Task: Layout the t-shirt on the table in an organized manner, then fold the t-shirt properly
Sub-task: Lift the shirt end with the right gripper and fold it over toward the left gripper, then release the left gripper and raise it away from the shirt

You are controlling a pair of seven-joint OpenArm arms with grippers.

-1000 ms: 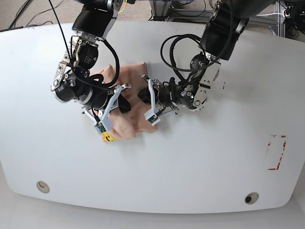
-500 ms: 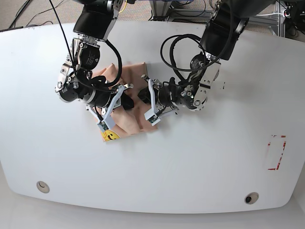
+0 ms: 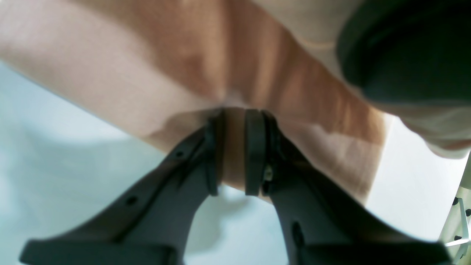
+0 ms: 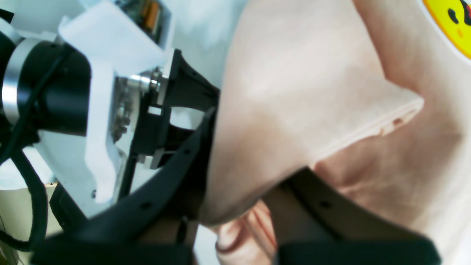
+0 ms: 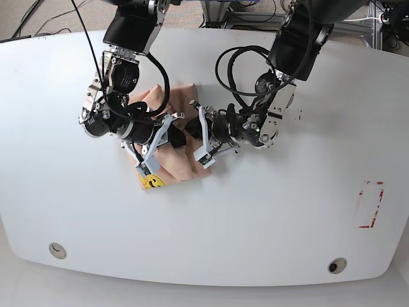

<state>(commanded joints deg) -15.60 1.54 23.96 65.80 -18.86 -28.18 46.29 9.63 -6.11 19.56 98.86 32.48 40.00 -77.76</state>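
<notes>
Leaning inward, the right claw (image 5: 176, 137) angles over the t-shirt (image 5: 171, 165).

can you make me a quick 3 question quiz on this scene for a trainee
1. What colour is the print on the t-shirt?
2. True or false: the right gripper has fabric of the t-shirt between its fingers.
3. Fill in the blank: in the base view, the print lies nearer the arm that carries the ____ wrist camera.

Key: 1. yellow; 2. true; 3. right
</notes>
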